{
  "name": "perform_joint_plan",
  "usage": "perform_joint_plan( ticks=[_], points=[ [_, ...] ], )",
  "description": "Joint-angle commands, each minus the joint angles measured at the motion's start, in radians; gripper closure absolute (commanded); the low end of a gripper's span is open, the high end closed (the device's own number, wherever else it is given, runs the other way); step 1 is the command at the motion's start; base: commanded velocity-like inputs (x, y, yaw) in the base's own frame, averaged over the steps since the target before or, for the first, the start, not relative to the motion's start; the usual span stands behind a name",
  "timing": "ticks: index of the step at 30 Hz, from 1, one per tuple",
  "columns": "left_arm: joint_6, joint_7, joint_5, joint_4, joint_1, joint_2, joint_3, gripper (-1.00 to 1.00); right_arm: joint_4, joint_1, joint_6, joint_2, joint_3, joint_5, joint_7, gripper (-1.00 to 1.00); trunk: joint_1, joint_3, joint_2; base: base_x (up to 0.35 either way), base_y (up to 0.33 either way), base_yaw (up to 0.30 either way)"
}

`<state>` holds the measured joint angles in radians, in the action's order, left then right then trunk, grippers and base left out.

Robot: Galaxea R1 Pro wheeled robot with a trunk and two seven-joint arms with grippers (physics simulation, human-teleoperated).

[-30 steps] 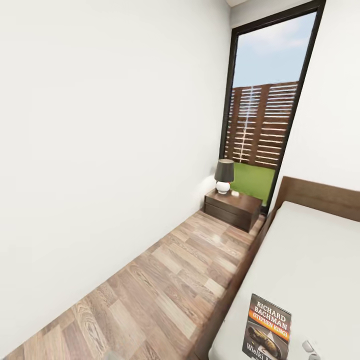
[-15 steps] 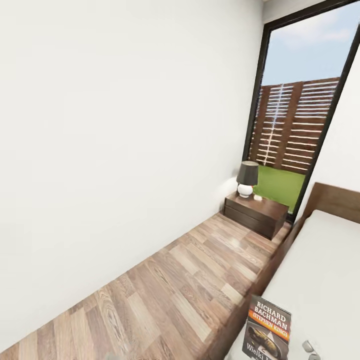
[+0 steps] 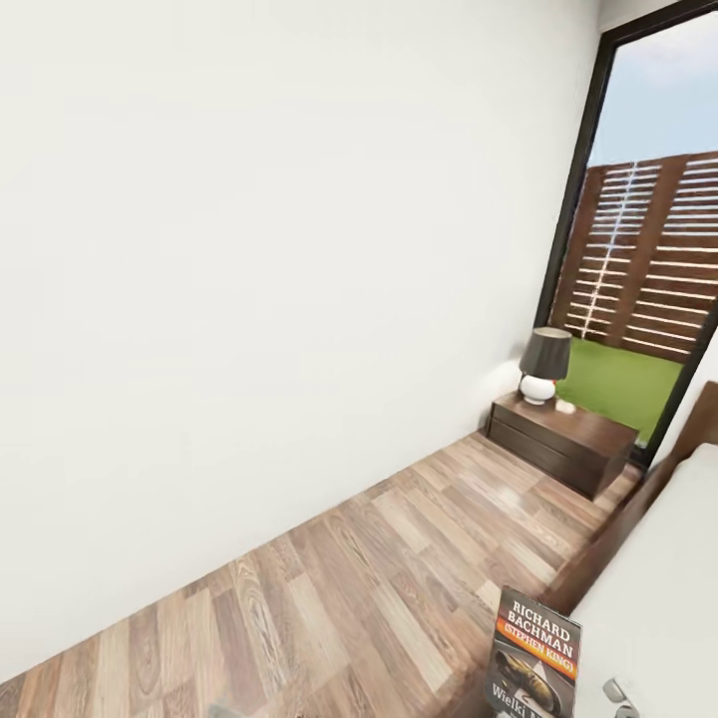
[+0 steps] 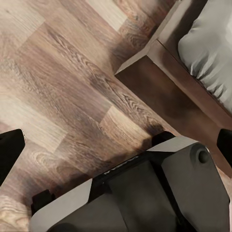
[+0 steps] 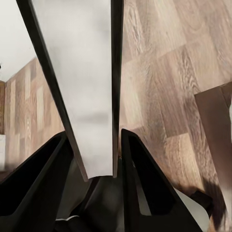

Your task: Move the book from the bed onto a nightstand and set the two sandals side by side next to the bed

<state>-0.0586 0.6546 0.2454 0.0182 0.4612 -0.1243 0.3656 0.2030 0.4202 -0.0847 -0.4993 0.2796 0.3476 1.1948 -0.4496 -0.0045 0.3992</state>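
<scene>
grey-orange book [image 3: 534, 666], dark brown nightstand [image 3: 561, 440], seemingly wood-grain floor [image 3: 379, 588]

Book [image 3: 533, 659] upright (cover facing) beside bed [image 3: 666, 608].

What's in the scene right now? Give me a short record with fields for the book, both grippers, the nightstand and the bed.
book: dark grey paperback book with an orange band, held upright, cover towards the head camera
right gripper: shut on the book
left gripper: open, holding nothing, over the wood-plank floor
nightstand: dark brown two-drawer nightstand at the tall window, a dark-shaded lamp on top
bed: dark-framed bed with a light grey mattress, at the robot's right
</scene>
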Motion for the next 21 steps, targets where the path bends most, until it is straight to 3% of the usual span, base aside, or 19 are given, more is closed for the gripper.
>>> perform_joint_plan(
  ticks=[1,7,12,15,18,21],
  points=[
    [-0.006,0.002,0.006,-0.001,0.001,0.000,0.009,-1.00,0.001,0.000,-0.009,-0.001,0.004,0.011,0.002,1.00,0.000,0.000,0.001,0.000,0.000,0.292],
    [-0.006,-0.036,0.005,-0.001,-0.006,0.000,0.010,-1.00,0.001,0.000,-0.009,-0.001,0.005,0.011,0.002,1.00,0.000,0.000,0.001,0.000,0.000,0.292],
    [-0.008,-0.078,-0.006,0.000,-0.068,0.015,0.010,-1.00,0.000,0.000,-0.009,-0.001,0.005,0.011,0.001,1.00,0.000,0.000,0.001,0.000,0.000,0.292],
    [-0.038,-0.084,-0.063,0.001,-0.109,0.032,0.010,-1.00,-0.012,0.000,-0.009,0.000,0.005,0.013,0.001,1.00,0.000,0.000,0.001,0.000,0.000,0.292],
    [-0.075,-0.093,-0.155,0.002,-0.123,0.066,0.010,-1.00,-0.028,0.000,-0.009,0.018,0.005,0.013,0.001,1.00,0.000,0.000,0.001,0.000,0.000,0.292],
    [-0.083,-0.097,-0.189,0.003,-0.126,0.081,0.008,-1.00,-0.034,0.000,-0.009,0.027,0.003,0.014,0.001,1.00,0.000,0.000,0.001,0.000,0.000,0.292]
  ],
)
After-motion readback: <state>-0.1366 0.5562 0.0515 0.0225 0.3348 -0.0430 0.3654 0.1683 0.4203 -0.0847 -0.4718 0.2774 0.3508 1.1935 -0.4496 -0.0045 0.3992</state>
